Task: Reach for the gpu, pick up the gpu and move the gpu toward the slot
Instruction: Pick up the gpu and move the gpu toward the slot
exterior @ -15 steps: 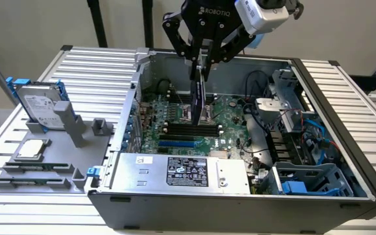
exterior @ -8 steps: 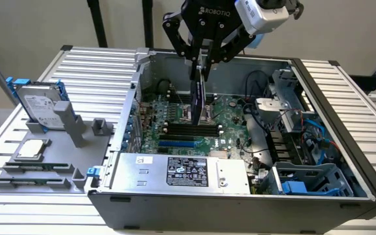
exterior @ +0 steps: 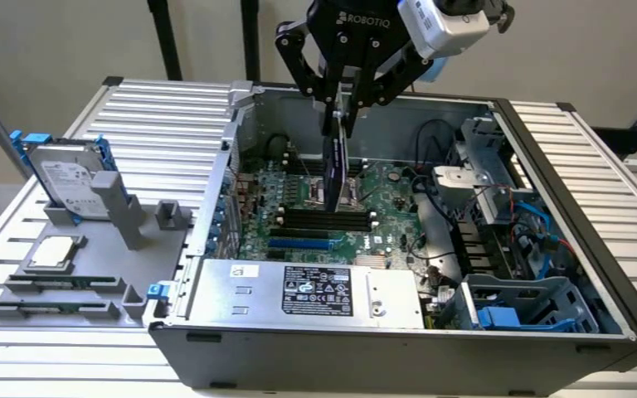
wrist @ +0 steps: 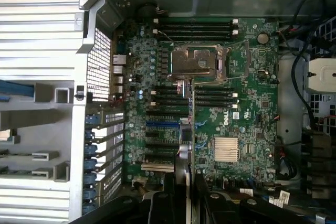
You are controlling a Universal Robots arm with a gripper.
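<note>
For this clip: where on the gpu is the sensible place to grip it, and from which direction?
By its upper long edge, coming straight down from above, as the gripper has it now. The gpu hangs on edge, a thin card over the motherboard inside the open computer case, so its two flat faces suit the pinching fingers and the lower connector edge stays free. In the wrist view it appears edge-on.

A: What lettering can you read from your station?

B: I log "ROBOTIQ" in white on the black gripper body, exterior view. On the motherboard, wrist view, I read the white "DELL" logo, set sideways above the finned heatsink.

A: The sticker on the power supply?

B: I see its black label with white print and marks, none of it legible to me. The drive label is white with dark print, not legible to me either.
</note>
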